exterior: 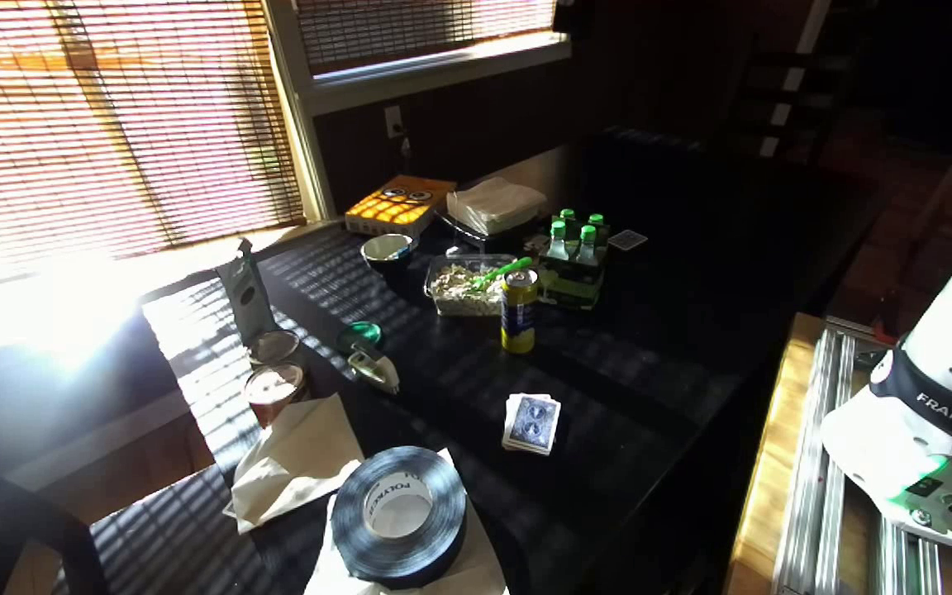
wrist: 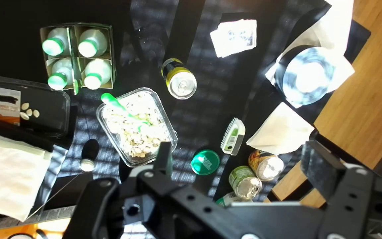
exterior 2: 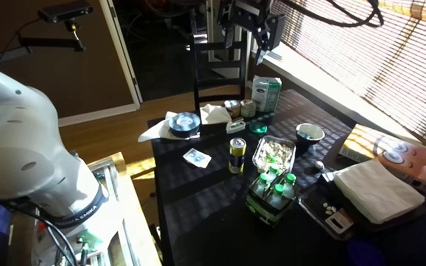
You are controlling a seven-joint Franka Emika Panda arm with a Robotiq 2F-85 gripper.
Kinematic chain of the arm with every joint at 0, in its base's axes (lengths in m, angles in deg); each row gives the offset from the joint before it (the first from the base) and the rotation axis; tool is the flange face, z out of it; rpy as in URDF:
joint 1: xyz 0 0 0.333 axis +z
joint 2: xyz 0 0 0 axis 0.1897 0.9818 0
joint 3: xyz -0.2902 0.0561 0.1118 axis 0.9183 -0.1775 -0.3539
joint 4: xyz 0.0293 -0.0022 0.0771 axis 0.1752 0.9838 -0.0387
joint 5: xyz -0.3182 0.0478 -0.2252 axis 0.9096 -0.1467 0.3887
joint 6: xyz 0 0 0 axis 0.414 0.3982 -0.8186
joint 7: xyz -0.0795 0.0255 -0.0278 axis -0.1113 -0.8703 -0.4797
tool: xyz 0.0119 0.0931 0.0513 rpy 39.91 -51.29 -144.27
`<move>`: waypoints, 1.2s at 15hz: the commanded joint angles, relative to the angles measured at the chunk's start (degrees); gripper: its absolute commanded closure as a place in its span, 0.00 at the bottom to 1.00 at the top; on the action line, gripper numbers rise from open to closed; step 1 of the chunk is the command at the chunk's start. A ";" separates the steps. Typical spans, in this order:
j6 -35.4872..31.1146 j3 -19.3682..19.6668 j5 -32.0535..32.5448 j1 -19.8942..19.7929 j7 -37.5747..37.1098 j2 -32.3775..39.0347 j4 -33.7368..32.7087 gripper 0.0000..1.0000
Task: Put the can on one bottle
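The can [exterior: 517, 318], yellow with a dark blue band, stands upright on the dark table in both exterior views [exterior 2: 237, 159]. In the wrist view the can [wrist: 174, 74] shows its silver top. Several small clear bottles with bright-green caps stand in a dark green carrier [exterior: 573, 289] beside the can; a bottle [exterior: 559, 241] shows there, also in an exterior view [exterior 2: 289, 187] and the wrist view [wrist: 93, 44]. My gripper [exterior 2: 244, 51] is high above the table's far end, apart from everything. In the wrist view its fingers [wrist: 240, 161] are wide apart with nothing held.
A clear tub of seeds [exterior 2: 275, 153] with a green spoon stands beside the can and carrier. Cards [exterior 2: 197, 158], a tape roll [exterior 2: 184, 125], a brush [wrist: 233, 136], a green lid [wrist: 205, 162], a bowl [exterior 2: 310, 133], a napkin stack [exterior 2: 379, 190] and a tray [wrist: 66, 109] surround them.
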State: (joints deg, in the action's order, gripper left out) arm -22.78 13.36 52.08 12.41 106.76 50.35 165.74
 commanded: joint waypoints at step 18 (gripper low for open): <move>-29.53 -9.97 1.57 -2.17 -25.46 18.22 17.04 0.00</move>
State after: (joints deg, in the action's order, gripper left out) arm -52.44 3.48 53.54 10.34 81.36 68.64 182.84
